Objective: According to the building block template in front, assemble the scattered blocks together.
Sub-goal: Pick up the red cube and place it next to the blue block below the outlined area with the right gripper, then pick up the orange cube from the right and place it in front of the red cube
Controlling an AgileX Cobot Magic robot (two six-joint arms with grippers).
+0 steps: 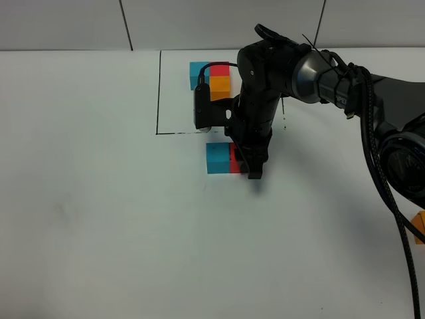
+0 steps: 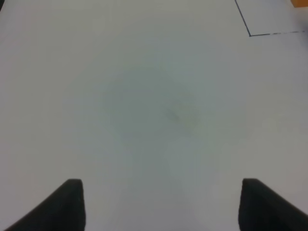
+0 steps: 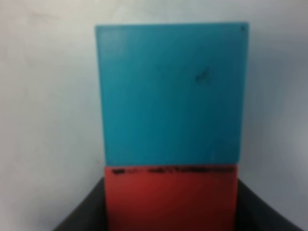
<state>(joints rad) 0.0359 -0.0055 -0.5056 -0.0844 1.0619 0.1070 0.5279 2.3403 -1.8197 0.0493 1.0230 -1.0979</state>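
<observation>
The building block template (image 1: pixel 214 78) sits at the back inside a thin black outline: blue and red in a row, orange below the red. The loose teal-blue cube (image 1: pixel 217 158) lies just in front of the outline, and the loose red cube (image 1: pixel 234 159) touches its right side. My right gripper (image 1: pixel 252 166) reaches across from the right and is shut on the red cube. In the right wrist view the red cube (image 3: pixel 171 199) sits between dark fingers (image 3: pixel 82 214), flush against the blue cube (image 3: pixel 172 94). The loose orange cube (image 1: pixel 419 227) lies at the far right edge. My left gripper (image 2: pixel 161 207) is open over bare table.
The black outline (image 1: pixel 159 93) runs down the template's left side and along its front; its corner shows in the left wrist view (image 2: pixel 250 33). The right arm's body and cables (image 1: pixel 372 133) stretch across the right side of the white table (image 1: pixel 99 219).
</observation>
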